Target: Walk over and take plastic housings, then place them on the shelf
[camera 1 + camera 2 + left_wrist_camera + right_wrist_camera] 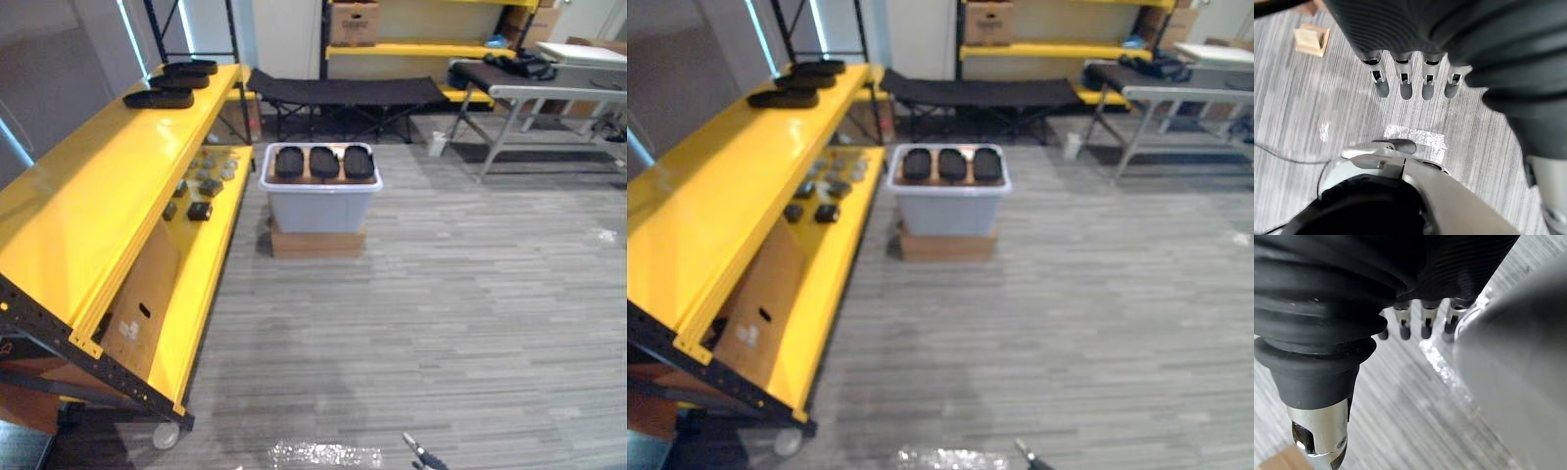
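A grey plank floor [470, 294] is seen across the room. Along its left side stands a long yellow metal shelf [88, 196] with a top deck and a lower deck. At the far end, a black fabric folding cot [343, 91] is set crosswise, and a grey metal table [549, 90] is placed to the right of it.

Between the shelf and the open floor, a grey plastic bin with a white rim [318, 208] is stacked on a flat brown cardboard box [316, 243]. Three black oval plastic housings are laid in the bin's top, side by side in one row: left [289, 162], middle [324, 162], right [359, 162]. Each has its long axis pointed away from the robot.

Three more black housings [159, 98] [179, 81] [191, 68] are lined up one behind another at the far end of the shelf's top deck, with their long axes turned across the deck. Several small dark parts [200, 211] are scattered on the lower deck; their exact number cannot be told.

The left hand [1406, 81] is held over bare floor, its fingers [1428, 87] straight, side by side and slightly apart, with nothing gripped. The right hand [1426, 318] is likewise hung above the floor, its fingers [1404, 329] straight in a row and nothing grasped.
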Motion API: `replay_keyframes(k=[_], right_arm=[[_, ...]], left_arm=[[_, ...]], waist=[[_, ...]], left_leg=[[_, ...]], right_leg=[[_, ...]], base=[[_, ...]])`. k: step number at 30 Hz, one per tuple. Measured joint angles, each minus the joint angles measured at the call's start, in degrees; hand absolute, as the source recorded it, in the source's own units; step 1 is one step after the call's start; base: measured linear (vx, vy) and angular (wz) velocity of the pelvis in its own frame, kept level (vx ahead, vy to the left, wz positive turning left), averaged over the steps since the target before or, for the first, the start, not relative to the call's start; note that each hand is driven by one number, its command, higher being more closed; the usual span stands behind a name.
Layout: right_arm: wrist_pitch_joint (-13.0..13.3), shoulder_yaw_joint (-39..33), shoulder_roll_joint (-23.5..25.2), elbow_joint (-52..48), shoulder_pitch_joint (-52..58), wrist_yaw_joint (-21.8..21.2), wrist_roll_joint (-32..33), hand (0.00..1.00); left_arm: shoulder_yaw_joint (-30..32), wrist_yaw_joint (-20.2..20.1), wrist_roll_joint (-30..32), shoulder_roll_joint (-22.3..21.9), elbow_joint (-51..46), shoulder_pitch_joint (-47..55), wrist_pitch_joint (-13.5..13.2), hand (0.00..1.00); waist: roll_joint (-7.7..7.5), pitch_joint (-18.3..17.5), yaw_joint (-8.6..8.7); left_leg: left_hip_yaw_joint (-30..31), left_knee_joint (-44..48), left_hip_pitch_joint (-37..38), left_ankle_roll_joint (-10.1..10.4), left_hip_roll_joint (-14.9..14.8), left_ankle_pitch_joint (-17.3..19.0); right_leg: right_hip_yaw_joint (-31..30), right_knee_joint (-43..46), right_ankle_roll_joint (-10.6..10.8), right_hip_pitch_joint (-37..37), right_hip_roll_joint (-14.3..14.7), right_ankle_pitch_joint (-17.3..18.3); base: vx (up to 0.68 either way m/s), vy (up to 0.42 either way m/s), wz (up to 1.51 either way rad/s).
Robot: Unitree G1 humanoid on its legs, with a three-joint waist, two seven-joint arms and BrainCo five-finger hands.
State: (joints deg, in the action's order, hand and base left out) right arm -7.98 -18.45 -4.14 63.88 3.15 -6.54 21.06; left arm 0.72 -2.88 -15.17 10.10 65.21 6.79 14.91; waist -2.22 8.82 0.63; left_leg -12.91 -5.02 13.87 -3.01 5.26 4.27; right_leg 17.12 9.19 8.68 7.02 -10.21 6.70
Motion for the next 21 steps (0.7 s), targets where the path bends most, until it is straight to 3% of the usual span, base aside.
replay_keyframes(k=[1,2,3,5,7,9,10,12,15,16,17,19,20,21], right_arm=[[0.5,-0.1,-0.4,-0.4,0.2,0.0,0.0,0.00],[1.3,-0.9,-1.1,-0.8,-0.2,0.2,0.1,0.00],[1.9,-1.4,-2.1,-1.5,-0.9,-0.3,0.1,0.00],[2.2,-1.3,-1.7,-1.6,-0.6,-1.0,0.1,0.00],[2.9,-1.3,-0.3,-1.3,-0.7,-1.0,0.2,0.00],[3.0,-2.6,1.2,0.4,-0.5,-1.1,0.6,0.00],[3.0,-3.3,1.3,0.6,-0.3,-1.1,0.4,0.00],[3.1,-4.4,1.7,0.7,2.0,-1.1,-0.8,0.00],[2.7,-5.1,2.1,0.7,5.1,-1.2,-2.9,0.00],[2.6,-5.1,1.3,0.6,5.1,-1.6,-4.0,0.00],[2.5,-4.9,0.8,0.8,5.0,-2.3,-5.7,0.00],[2.6,-4.3,0.0,0.7,4.6,-2.9,-7.4,0.00],[2.8,-3.4,-0.8,0.8,3.3,-3.2,-8.1,0.00],[3.0,-1.9,-2.0,0.8,2.1,-3.3,-8.7,0.00]], left_arm=[[-1.2,0.0,0.1,0.2,-0.1,0.0,0.0,0.00],[-2.3,0.0,0.5,0.1,-0.1,-0.1,0.1,0.00],[-2.1,0.0,0.6,-0.1,-0.1,0.1,0.5,0.00],[-1.9,-0.1,1.3,0.1,0.1,0.0,1.1,0.00],[-1.5,-0.4,2.9,0.3,0.1,-0.7,1.6,0.00],[-0.3,-0.9,5.1,0.6,0.2,-1.4,1.7,0.00],[0.8,-0.9,5.3,0.6,0.2,-1.3,1.7,0.00],[3.4,-0.9,6.3,-0.1,0.1,-0.9,1.4,0.00],[5.6,-0.8,5.9,-0.7,-0.9,0.5,0.1,0.00],[5.9,-0.5,4.6,-1.4,-1.1,0.6,-0.1,0.00],[6.0,-0.4,3.1,-1.5,-1.2,1.2,-0.2,0.00],[6.3,-0.2,-0.3,-2.1,-1.6,1.2,-0.3,0.00],[7.8,0.0,-0.8,-2.8,-1.6,0.7,-0.7,0.00],[8.4,-0.1,-1.1,-3.8,-1.7,0.4,-1.6,0.00]], waist=[[-0.21,0.4,0.08],[0.38,1.8,0.15],[1.43,3.1,0.38],[1.19,3.5,0.31],[1.10,3.6,0.30],[-0.09,4.0,0.37],[-0.26,4.0,0.40],[-0.35,4.1,0.39],[-0.31,4.0,0.27],[1.20,3.7,0.50],[1.57,2.8,0.48],[2.37,1.5,0.29],[4.01,1.6,0.29],[5.19,2.5,0.22]], left_leg=[[-0.2,0.0,0.0,-0.4,0.5,0.3],[-0.3,-0.1,0.2,-2.9,0.7,0.7],[-0.3,0.0,1.5,-3.4,-0.2,1.0],[-0.3,0.0,2.4,-3.5,-1.3,1.5],[-0.2,0.0,3.0,-2.2,-2.9,2.1],[-0.6,0.3,3.1,-0.2,-3.3,2.8],[-0.7,0.3,3.4,0.0,-3.1,3.0],[-1.2,0.3,5.7,2.8,-2.7,4.8],[-1.8,5.0,8.1,5.8,-3.3,11.6],[-2.3,9.0,7.8,8.5,-5.5,15.0],[-2.1,16.7,5.3,10.2,-7.7,16.0],[-1.4,31.7,-0.6,11.5,-11.1,15.2],[-1.2,42.2,-5.2,12.9,-13.7,12.9],[-1.3,52.8,-9.4,12.4,-16.2,13.1]], right_leg=[[0.0,4.3,1.2,-1.8,-1.6,1.3],[0.1,13.2,0.7,-5.6,-3.0,0.5],[0.2,20.6,-2.3,-9.5,-3.8,1.6],[0.1,20.1,-2.5,-11.4,-2.4,3.2],[-0.1,12.0,-2.2,-12.7,0.7,2.0],[-0.1,-0.2,-1.9,-15.6,3.3,-5.7],[-0.1,-0.8,-2.0,-16.5,3.3,-6.4],[0.4,-0.8,-3.9,-17.4,3.4,-8.3],[1.7,2.6,-7.8,-16.9,4.2,-8.9],[1.7,4.2,-10.0,-16.7,6.0,-9.8],[1.6,4.1,-10.9,-15.8,7.4,-10.2],[1.7,1.7,-11.7,-13.6,9.6,-9.4],[1.2,0.0,-12.2,-11.5,11.0,-8.8],[0.2,-2.6,-12.5,-8.4,12.3,-8.0]], base=[[-0.04,0.128,0.11],[-0.08,0.202,0.02],[-0.08,0.181,-0.02],[-0.11,0.112,0.04],[-0.18,0.050,0.06],[-0.16,0.010,0.01],[0.07,-0.025,0.00],[0.30,-0.044,0.02],[0.46,-0.130,-0.09],[0.49,-0.235,-0.22],[0.50,-0.257,-0.24],[0.44,-0.306,-0.28],[0.39,-0.317,-0.26],[0.24,-0.210,-0.14]])
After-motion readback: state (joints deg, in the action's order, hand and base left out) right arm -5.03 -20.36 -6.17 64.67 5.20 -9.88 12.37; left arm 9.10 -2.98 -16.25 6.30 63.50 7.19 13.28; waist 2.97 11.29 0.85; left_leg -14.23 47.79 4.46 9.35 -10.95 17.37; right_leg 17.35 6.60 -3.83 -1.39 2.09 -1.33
